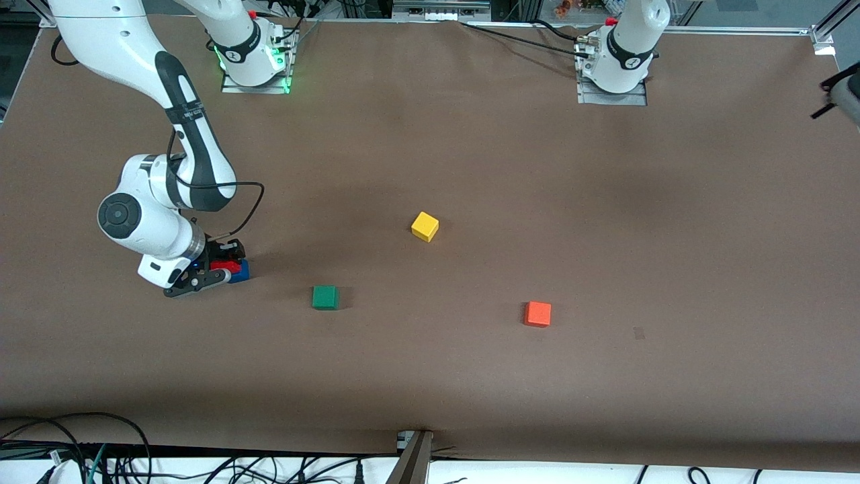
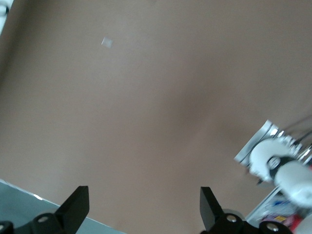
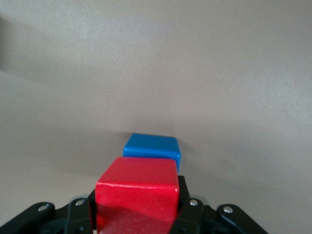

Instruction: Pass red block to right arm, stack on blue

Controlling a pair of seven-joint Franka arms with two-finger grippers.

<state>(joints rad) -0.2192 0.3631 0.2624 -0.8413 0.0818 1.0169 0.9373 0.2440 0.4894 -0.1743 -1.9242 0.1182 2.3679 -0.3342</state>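
Observation:
My right gripper [image 1: 225, 267] is shut on the red block [image 1: 224, 266], low over the table toward the right arm's end. The blue cube [image 1: 240, 270] sits on the table under the red block; I cannot tell if they touch. In the right wrist view the red block [image 3: 136, 192] fills the space between the black fingers [image 3: 80, 214], with the blue cube [image 3: 152, 148] showing from under it. My left gripper [image 2: 142, 204] is open and empty, high over bare brown table; its finger tips show at the front view's right edge.
A yellow cube [image 1: 424, 226] sits mid-table. A green cube [image 1: 325, 297] and an orange cube [image 1: 537, 314] lie nearer the front camera. The left arm's base [image 1: 621, 57] stands at the table's back edge. Cables run along the front edge.

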